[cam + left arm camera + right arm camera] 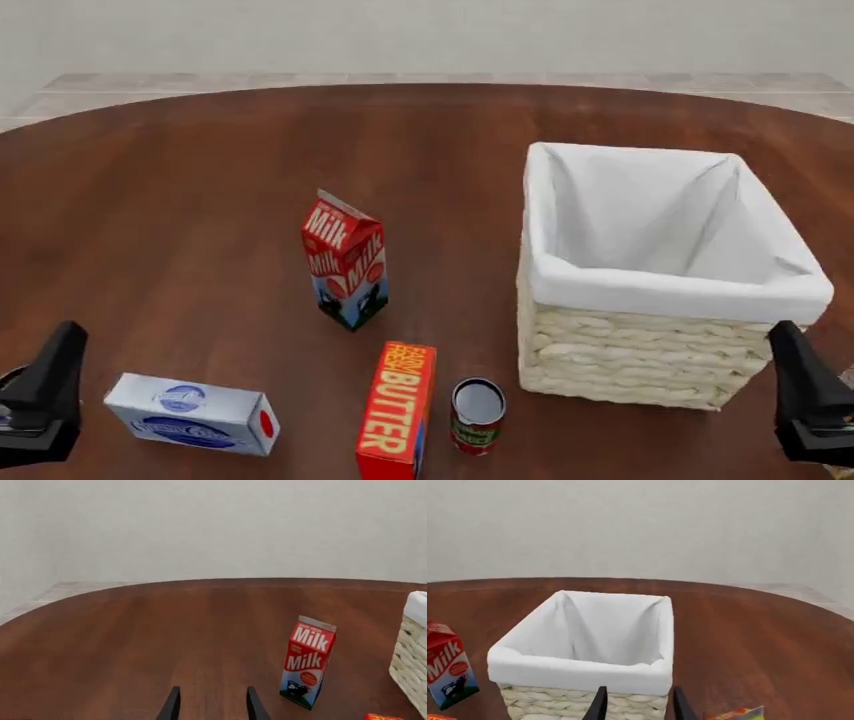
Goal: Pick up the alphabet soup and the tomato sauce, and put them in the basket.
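Observation:
The tomato sauce [475, 418], a small can with a red label, a green band and a grey top, stands near the table's front edge, between the butter box [398, 412] and the basket [627, 352]. The cream wicker basket [577, 674] with white lining sits right of centre, and nothing shows inside it. The alphabet soup is out of view. My left gripper [50, 388] hangs at the front left, open and holding nothing [212, 707]. At the front right, beside the basket's near corner, my right gripper [803, 388] is also open and holds nothing [639, 706].
A red milk carton [346, 262] stands upright at mid-table, also showing as the milk carton [307, 662] in the left wrist view. A white and blue box [194, 412] lies at the front left. A small orange-yellow object [738, 714] peeks in beside the right fingers.

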Action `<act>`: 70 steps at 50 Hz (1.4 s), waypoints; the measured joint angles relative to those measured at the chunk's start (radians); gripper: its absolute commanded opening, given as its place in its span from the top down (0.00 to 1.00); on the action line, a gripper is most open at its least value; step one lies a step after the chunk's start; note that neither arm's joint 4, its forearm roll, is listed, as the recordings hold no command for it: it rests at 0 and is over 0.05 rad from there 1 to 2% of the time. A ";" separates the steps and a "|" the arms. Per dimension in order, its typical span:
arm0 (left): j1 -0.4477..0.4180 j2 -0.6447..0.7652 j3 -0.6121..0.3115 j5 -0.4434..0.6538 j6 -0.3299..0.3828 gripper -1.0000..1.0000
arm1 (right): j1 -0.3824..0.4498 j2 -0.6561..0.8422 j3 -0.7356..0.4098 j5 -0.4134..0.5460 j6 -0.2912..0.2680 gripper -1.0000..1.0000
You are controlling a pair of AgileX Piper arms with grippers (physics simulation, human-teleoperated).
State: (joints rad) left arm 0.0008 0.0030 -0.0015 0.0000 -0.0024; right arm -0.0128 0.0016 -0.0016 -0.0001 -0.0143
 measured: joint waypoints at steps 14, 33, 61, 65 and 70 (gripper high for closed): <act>0.003 0.004 -0.001 0.002 -0.001 0.00 | 0.011 0.003 -0.016 0.000 0.011 0.00; 0.004 0.008 -0.002 0.000 0.004 0.00 | 0.103 0.000 -0.099 0.069 0.021 0.00; 0.000 0.012 -0.002 -0.006 0.002 0.00 | 0.419 -0.001 -0.152 0.153 -0.062 0.00; 0.000 0.015 -0.002 -0.008 0.002 0.00 | 0.466 -0.001 -0.150 0.158 -0.078 0.00; 0.000 0.022 -0.002 -0.015 0.001 0.00 | 0.517 -0.001 -0.146 0.162 -0.101 0.00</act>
State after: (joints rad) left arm 0.0006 0.0250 -0.0034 -0.0154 -0.0014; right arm 0.5041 0.0011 -0.1473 0.1615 -0.1154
